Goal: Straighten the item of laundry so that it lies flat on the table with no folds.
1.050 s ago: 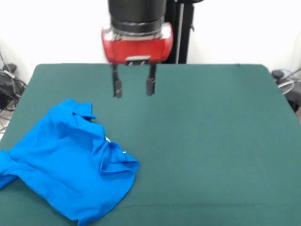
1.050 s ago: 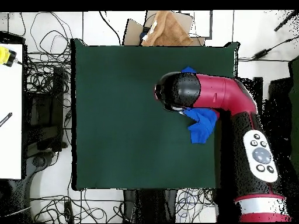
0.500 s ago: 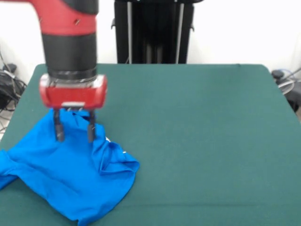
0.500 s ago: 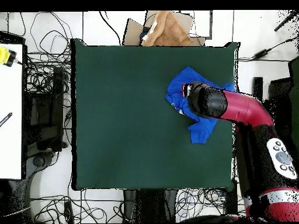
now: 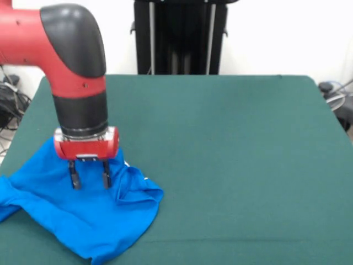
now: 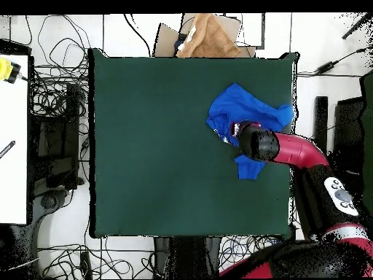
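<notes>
The item of laundry (image 5: 83,212) is a bright blue shirt, crumpled with folds at the near left of the green table (image 5: 231,165). A speck of white print shows at a fold. My gripper (image 5: 89,180) hangs open just over the middle of the shirt, both fingertips apart and close to the cloth. From overhead, the shirt (image 6: 240,109) lies near the table's (image 6: 160,146) right edge, and the arm's wrist (image 6: 256,142) covers its middle, so the fingers are hidden there.
Cables (image 6: 55,109) lie on the floor left of the table. A brown cardboard piece (image 6: 207,36) sits beyond its top edge. A white bench (image 6: 13,146) stands at the far left.
The arm swung from above the table's middle over to the shirt, then came down and slightly farther back, so the open fingers now hang just over the cloth. The shirt has not moved.
</notes>
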{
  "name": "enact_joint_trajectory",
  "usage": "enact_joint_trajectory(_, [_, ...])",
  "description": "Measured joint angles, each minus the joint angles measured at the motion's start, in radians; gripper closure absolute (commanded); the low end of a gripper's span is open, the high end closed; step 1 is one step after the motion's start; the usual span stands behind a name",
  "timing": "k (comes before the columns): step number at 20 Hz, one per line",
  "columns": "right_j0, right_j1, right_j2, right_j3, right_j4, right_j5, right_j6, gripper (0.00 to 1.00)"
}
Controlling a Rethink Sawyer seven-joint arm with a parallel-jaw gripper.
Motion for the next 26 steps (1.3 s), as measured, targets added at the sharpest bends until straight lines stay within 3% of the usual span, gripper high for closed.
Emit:
enact_joint_trajectory(6, [-0.046, 0.032, 0.056, -0.004, -0.052, -0.003, -0.001, 0.0])
enact_joint_trajectory(13, [-0.032, 0.025, 0.052, -0.003, -0.072, -0.004, -0.001, 0.0])
enact_joint_trajectory(26, [0.094, -0.011, 0.044, 0.003, -0.075, -0.006, -0.001, 0.0])
